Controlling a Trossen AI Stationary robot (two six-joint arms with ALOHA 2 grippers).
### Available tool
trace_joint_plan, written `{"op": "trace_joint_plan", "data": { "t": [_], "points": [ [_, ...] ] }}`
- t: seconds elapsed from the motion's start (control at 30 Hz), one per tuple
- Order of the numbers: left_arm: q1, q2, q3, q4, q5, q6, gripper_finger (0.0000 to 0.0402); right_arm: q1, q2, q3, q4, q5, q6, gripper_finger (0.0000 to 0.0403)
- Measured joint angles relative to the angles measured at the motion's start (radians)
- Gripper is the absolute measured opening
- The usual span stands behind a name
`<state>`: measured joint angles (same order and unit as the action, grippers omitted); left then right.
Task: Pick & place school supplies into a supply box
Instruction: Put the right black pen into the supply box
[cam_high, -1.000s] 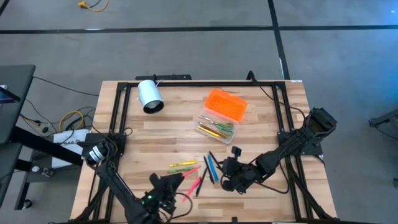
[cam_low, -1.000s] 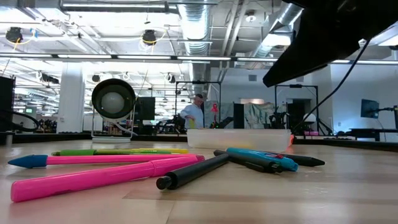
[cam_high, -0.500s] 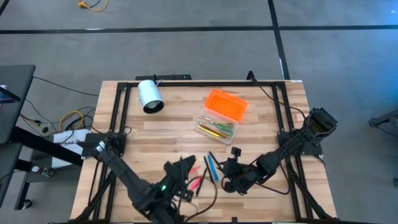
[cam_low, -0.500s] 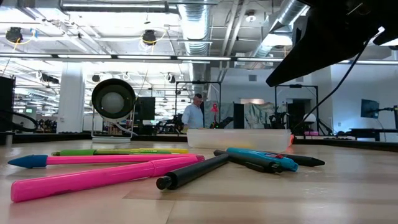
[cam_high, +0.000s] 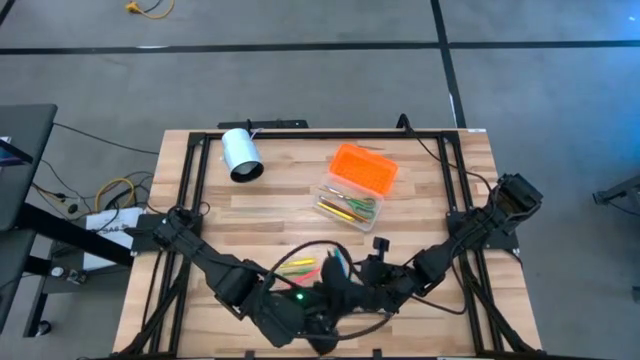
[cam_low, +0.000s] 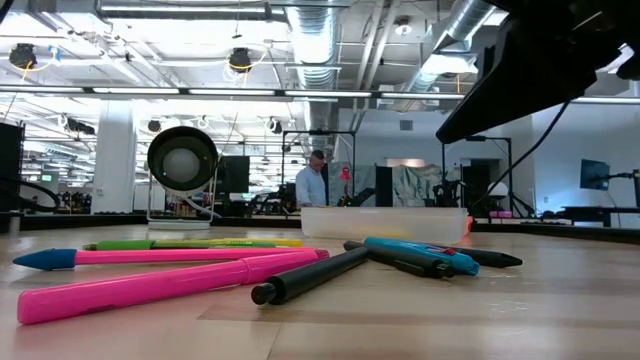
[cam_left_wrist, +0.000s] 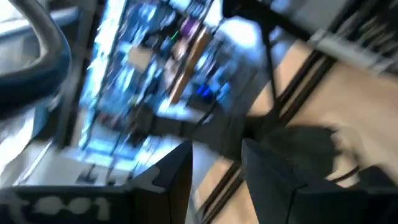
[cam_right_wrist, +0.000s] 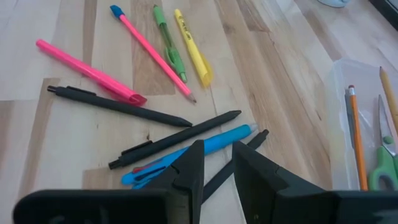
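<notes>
Surface was a light butcher-block table top (cam_high: 270, 205) with a black frame along its edges, standing on grey floor crossed by dark tape lines; yellow and black cables lay at the left of the high view. White lamp stood on its base in the upper left of the table.

Supply box: clear base (cam_high: 349, 206) right of centre with a few pencils and the green-handled scissors (cam_right_wrist: 384, 165) inside, orange lid (cam_high: 364, 169) touching it on the upper side.

Loose supplies sat in a cluster at lower centre: yellow highlighter (cam_right_wrist: 193, 49), green pen (cam_right_wrist: 168, 40), thin pink pencil (cam_right_wrist: 153, 51), fat pink marker (cam_low: 165, 284), black pens (cam_right_wrist: 118, 105), blue pen (cam_right_wrist: 199, 149).

Left gripper (cam_high: 335, 290) was high at lower centre, over that cluster; its wrist view was blurred, fingers (cam_left_wrist: 171, 180) apart with nothing visible between them. Right gripper (cam_high: 372, 275) was lower down, to the right, fingers (cam_right_wrist: 189, 171) slightly apart above the blue and black pens, holding nothing.

Low view showed a big open lab behind: exposed ducts, ceiling lights, a person (cam_low: 315, 187) standing far back.
</notes>
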<state>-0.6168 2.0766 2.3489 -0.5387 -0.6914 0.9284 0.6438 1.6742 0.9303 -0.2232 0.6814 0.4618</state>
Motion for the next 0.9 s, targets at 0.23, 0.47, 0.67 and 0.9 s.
{"op": "trace_joint_plan", "data": {
  "t": [0.23, 0.47, 0.67, 0.9],
  "points": [
    [0.002, 0.0, 0.0, -0.07, 0.4, -0.168, 0.0132, 0.023, 0.0, 0.0, 0.0, 0.0, 0.009, 0.0077],
    [-0.008, -0.001, -0.055, -0.135, 0.828, -0.319, 0.0132, 0.024, 0.0, 0.0, -0.001, 0.016, 0.042, 0.0077],
    [-0.043, -0.002, -0.116, -0.247, 0.907, -0.353, 0.0132, 0.024, 0.0, 0.0, -0.001, 0.02, 0.043, 0.0077],
    [-0.032, -0.013, -0.116, -0.336, 0.871, -0.424, 0.0122, 0.022, 0.0, -0.001, 0.0, 0.029, 0.044, 0.0077]
  ]
}}
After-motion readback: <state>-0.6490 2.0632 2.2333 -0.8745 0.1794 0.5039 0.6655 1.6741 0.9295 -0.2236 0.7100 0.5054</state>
